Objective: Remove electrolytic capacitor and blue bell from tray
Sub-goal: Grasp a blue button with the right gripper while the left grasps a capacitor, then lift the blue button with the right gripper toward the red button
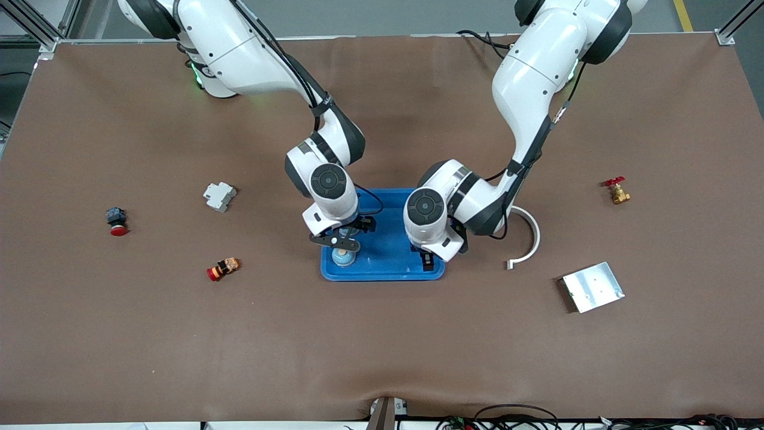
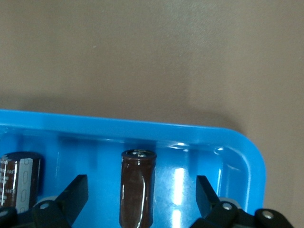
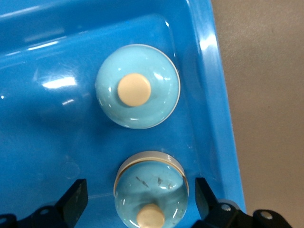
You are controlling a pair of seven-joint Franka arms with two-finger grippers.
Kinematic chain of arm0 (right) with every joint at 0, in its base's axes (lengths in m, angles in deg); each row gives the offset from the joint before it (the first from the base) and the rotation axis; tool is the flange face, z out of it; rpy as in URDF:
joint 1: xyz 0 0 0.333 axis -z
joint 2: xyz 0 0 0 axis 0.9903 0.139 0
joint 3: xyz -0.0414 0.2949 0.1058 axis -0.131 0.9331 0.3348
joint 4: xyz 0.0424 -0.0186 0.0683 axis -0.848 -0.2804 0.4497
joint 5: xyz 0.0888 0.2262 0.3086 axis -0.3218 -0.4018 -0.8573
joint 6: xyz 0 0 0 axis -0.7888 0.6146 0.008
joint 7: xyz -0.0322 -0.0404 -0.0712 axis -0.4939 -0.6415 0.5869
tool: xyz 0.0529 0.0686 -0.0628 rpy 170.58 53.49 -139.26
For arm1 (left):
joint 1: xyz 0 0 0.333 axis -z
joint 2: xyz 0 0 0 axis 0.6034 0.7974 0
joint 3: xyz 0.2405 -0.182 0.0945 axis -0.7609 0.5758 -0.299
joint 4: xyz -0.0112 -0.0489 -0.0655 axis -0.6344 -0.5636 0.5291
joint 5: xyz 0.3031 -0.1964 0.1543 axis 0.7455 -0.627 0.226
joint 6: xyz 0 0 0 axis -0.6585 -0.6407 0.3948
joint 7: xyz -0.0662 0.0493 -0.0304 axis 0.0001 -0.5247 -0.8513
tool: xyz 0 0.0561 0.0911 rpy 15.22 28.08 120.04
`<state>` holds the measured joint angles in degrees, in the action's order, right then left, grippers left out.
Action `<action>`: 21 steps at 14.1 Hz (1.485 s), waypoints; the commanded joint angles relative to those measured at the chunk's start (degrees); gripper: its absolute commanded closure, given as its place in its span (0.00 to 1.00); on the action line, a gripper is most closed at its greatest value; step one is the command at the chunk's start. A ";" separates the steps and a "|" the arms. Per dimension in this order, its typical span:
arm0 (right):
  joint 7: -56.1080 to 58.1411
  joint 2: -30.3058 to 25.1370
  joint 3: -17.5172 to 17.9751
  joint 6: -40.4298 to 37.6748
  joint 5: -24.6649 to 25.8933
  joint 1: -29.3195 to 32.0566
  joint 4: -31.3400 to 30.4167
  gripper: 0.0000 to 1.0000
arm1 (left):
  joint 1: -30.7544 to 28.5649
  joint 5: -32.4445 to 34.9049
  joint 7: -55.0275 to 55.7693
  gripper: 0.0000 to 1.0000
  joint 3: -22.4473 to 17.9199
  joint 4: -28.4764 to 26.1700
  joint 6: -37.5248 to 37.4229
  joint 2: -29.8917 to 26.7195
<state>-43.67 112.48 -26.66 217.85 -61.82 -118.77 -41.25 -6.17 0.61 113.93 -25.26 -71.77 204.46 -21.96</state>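
Both arms down over the tray (image 1: 388, 239), mid-table, each set up for its own pick.

R gripper (image 1: 341, 240): over the tray end toward the R arm's side. Jaws spread wide, nothing pinched. R wrist view shows two pale-blue bells. One blue bell (image 3: 151, 187) sits between the fingers (image 3: 73, 199), so the jaw gap straddles it; dome tilted, cream knob pointing toward the cam. The second bell (image 3: 137, 86) lies just ahead of the jaws, near the first but apart, dome up. Both close to the tray rim (image 3: 221, 118). No long axis to align on a round body, closing line runs across the dome as is.

L gripper (image 1: 427, 258): over the tray corner toward the L arm's end, front-cam edge. Jaws also spread, empty. L wrist view: brown electrolytic capacitor (image 2: 137, 187) lying in the tray, centred in the gap, long axis running straight out from the wrist, i.e. across the closing direction. Good for a pinch on the barrel sides. A second, fatter dark capacitor (image 2: 19, 180) lies just outside one finger (image 2: 71, 197).

Judgement: each arm is nearest its own target, a short descent then close. Risks: finger clipping the fat cap; dome slipping out of the pads.

Off-tray: silver plate (image 1: 592, 286), white curved piece (image 1: 521, 212), red-handled brass valve (image 1: 617, 191).
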 commanded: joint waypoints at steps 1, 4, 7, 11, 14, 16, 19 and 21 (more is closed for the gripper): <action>-1.23 0.14 -0.17 0.43 -0.19 -0.59 0.04 0.14 | 1.31 0.78 1.81 0.00 -0.85 1.72 -0.15 1.12; -0.97 -0.29 -0.09 -0.01 -0.28 -0.06 0.13 0.61 | 1.49 0.78 1.98 0.00 -0.85 1.64 0.55 1.47; -0.53 -1.78 0.09 -2.90 -5.28 0.47 0.13 0.81 | 1.57 1.22 2.60 0.00 -0.85 1.55 0.64 1.65; 0.78 -6.35 1.14 -8.17 -5.37 3.01 0.04 0.87 | 1.84 1.31 2.69 0.22 -0.85 1.46 0.64 1.65; 5.53 -11.18 1.41 -13.62 -5.90 6.96 -0.83 0.88 | 1.92 1.31 2.95 1.00 -0.85 1.46 0.73 1.91; 9.99 -15.22 1.41 -16.69 -5.90 11.33 -2.93 0.89 | 2.10 1.39 2.25 1.00 -0.85 1.46 0.64 1.83; 22.55 -21.02 1.32 -20.83 -5.90 19.77 -7.15 0.90 | 2.01 1.39 0.67 1.00 -0.85 1.55 0.64 1.74; 30.03 -22.88 1.15 -24.17 -5.12 24.78 -9.08 0.90 | 2.10 1.39 -0.04 1.00 -0.94 1.55 0.64 1.30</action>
<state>-19.74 93.60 -26.80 195.10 -66.65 -98.90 -45.28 -4.99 0.89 114.38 -25.34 -71.57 204.73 -21.08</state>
